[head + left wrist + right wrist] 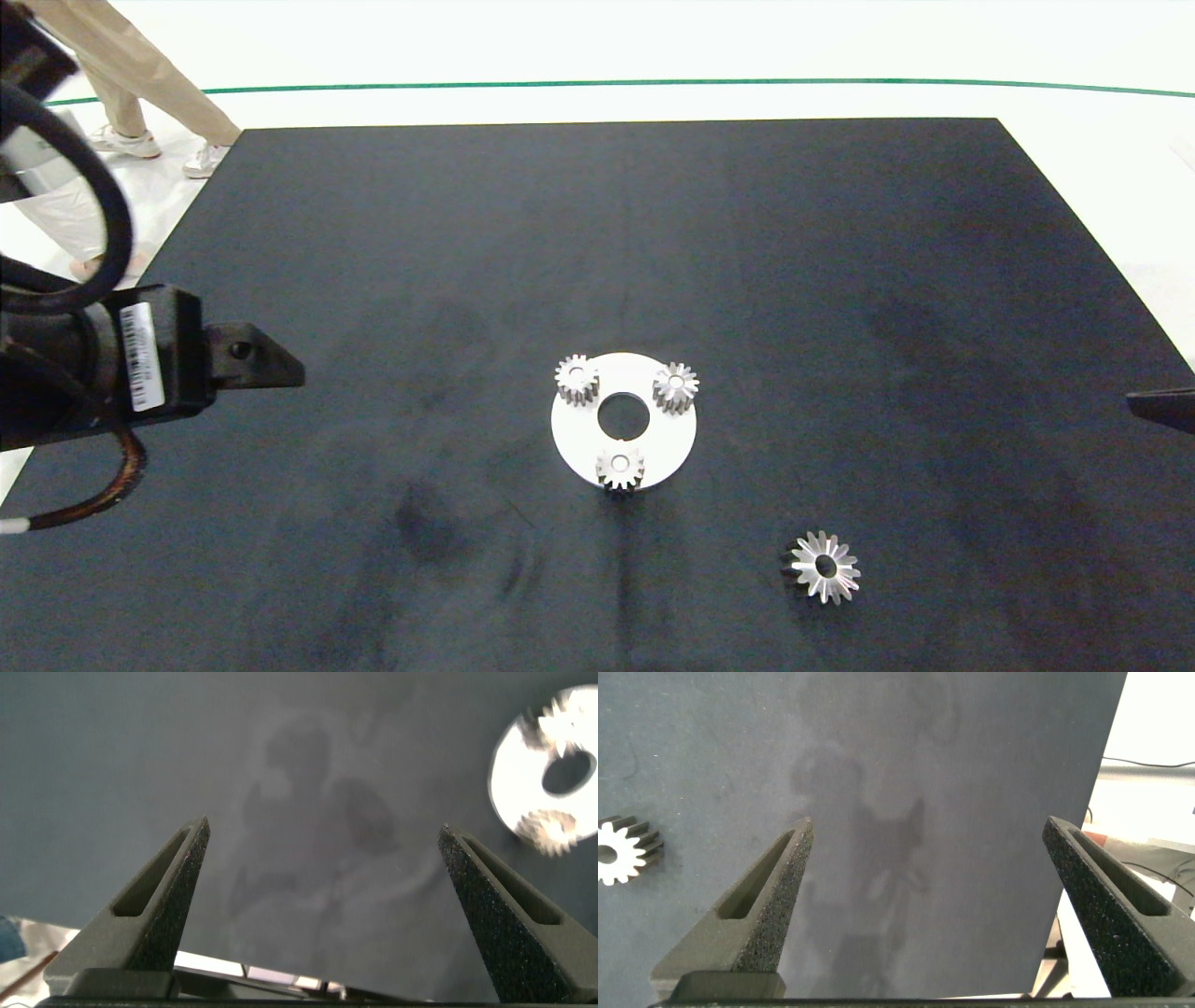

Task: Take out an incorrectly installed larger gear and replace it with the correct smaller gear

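A white round plate (667,439) with a centre hole lies mid-table. Three alike smaller gears stand on it: one at the far left (577,379), one at the far right (675,386), one at the near edge (621,467). The larger gear (824,567), star-toothed, lies flat on the mat to the near right of the plate, and the right wrist view shows it too (621,849). My left gripper (271,366) hovers open and empty at the table's left side (322,826), well clear of the plate (514,775). At the right edge, my right gripper (1158,408) is open and empty (926,821).
The black mat (597,233) covers the whole table. A person's legs (140,84) and shoes show beyond the far left corner. In the right wrist view, the table's edge (1092,859) runs close by, with floor and cables beyond.
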You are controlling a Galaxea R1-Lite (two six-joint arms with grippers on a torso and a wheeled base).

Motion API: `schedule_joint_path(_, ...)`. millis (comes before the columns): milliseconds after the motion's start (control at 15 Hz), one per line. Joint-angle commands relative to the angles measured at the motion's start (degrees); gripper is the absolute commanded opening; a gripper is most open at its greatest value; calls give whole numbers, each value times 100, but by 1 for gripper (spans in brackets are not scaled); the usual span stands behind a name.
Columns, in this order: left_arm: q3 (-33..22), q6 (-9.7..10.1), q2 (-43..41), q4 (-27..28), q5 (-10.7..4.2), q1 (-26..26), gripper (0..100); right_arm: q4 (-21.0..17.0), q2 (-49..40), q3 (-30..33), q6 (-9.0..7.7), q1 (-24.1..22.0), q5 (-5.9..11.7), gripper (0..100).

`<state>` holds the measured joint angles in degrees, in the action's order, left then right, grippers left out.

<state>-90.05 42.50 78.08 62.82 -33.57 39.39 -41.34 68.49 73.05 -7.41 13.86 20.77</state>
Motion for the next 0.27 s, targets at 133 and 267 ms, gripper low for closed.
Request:
schedule_joint_path(133, 93, -57, -680, 46, -18, -195, 100, 47, 112, -18, -15, -24, 32, 100)
schedule_joint_path(267, 102, -136, -698, 38, -18, -203, 100, 117, 42, -159, -41, -15, 102, 100)
